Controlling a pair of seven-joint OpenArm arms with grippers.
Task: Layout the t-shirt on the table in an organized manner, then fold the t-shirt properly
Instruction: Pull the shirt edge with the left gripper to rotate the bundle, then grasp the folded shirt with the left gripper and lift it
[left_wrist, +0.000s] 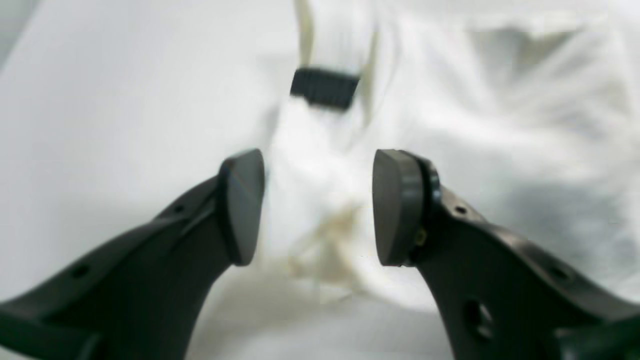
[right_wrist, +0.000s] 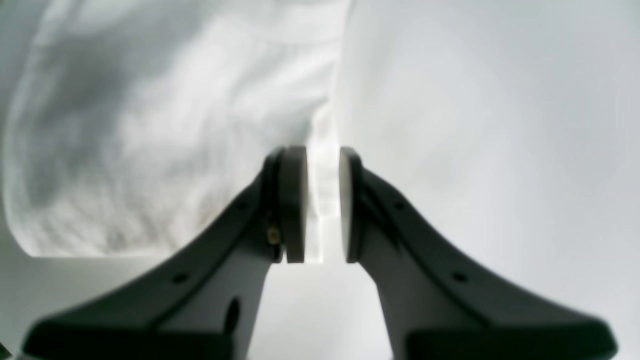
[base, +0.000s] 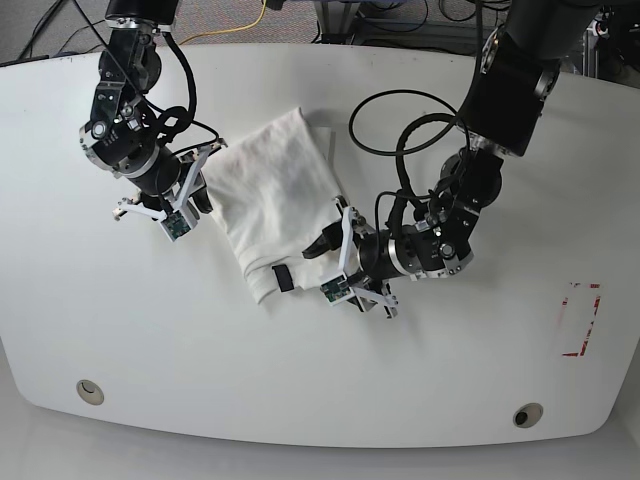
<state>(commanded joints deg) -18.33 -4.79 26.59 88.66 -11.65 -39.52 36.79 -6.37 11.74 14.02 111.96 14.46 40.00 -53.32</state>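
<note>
Black pads of the right gripper (right_wrist: 321, 205) sit around a fold of the white t-shirt's (base: 275, 195) upper-left edge, while the open left gripper (left_wrist: 317, 207) hovers nearest its collar end, the shirt lying diagonally on the table (base: 480, 380) between them; no containers appear.

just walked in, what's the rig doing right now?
Two arms are working a white t-shirt that lies bunched and partly folded on the table, not yet a tidy fold. The right gripper is nearly shut, around a strip of the shirt's edge. The left gripper is open at the shirt's other side, pads apart with fabric between them but not clamped. A small black tag shows on the cloth.
</note>
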